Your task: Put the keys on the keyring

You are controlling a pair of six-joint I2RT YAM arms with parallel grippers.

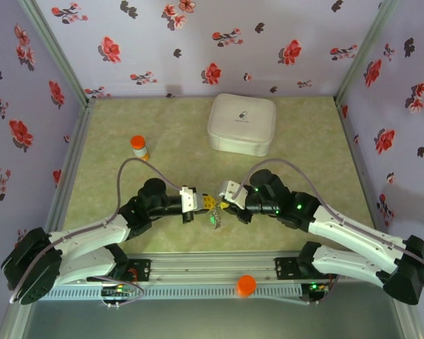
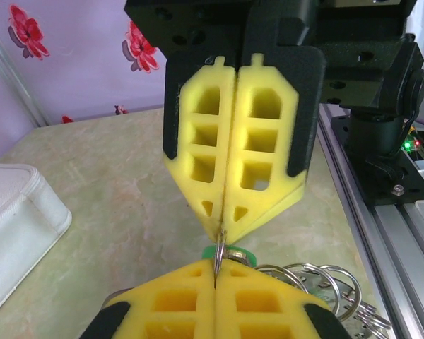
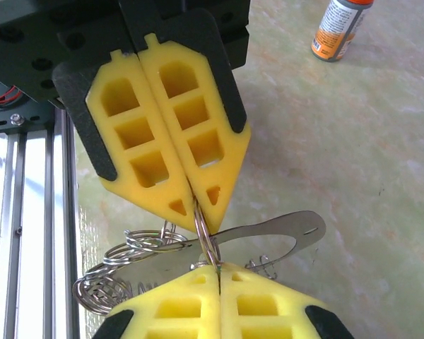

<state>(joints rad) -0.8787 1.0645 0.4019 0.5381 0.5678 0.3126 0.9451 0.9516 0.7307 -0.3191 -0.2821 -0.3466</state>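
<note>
The tabletop carries nothing of the task. The work hangs in the air above roughly its middle, just below the centre of the top view, where the two arms meet tip to tip.

The left gripper comes in from the left of that frame and the right gripper from the right. Both have their yellow fingers pressed together, and neither is nearer the work than the other. Each appears to pinch the same thin wire ring of the keyring from opposite sides. That ring stands edge-on in both wrist views, its plane lying along the line from one gripper to the other.

In the right wrist view the rest of the keyring spreads across that line. Its flat grey loop has its long axis nearly level, reaching toward the right of the frame. A bunch of coiled silver rings hangs at the lower left.

The green head of one key sits at the meeting point in the left wrist view, behind the pinched wire and between the two sets of tips. Its shaft is hidden, so I cannot tell which way it points or which gripper bears on it. Judging from this, the next move turns on that head hanging a little below the wire.
</note>
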